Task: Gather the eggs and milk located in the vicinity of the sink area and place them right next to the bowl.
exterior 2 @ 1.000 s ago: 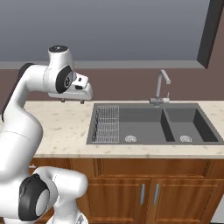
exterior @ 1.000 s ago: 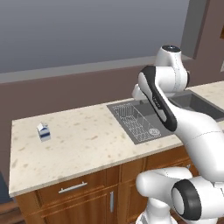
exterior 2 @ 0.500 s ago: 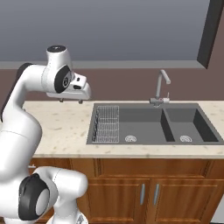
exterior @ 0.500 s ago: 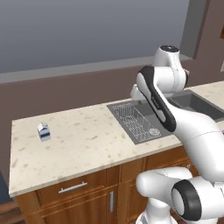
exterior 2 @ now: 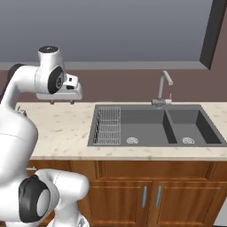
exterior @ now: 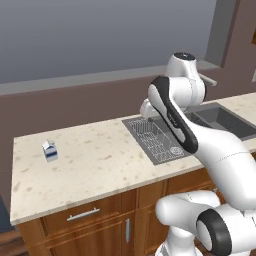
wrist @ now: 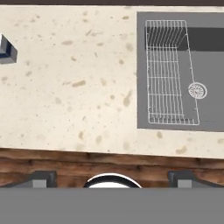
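Left base view puts the milk (exterior: 49,150) alone on the surface (exterior: 100,155), well left of the sink (exterior: 160,140). My pincer (exterior 2: 62,102) hangs released above the surface, holding nothing. I judge nothing gathered yet.
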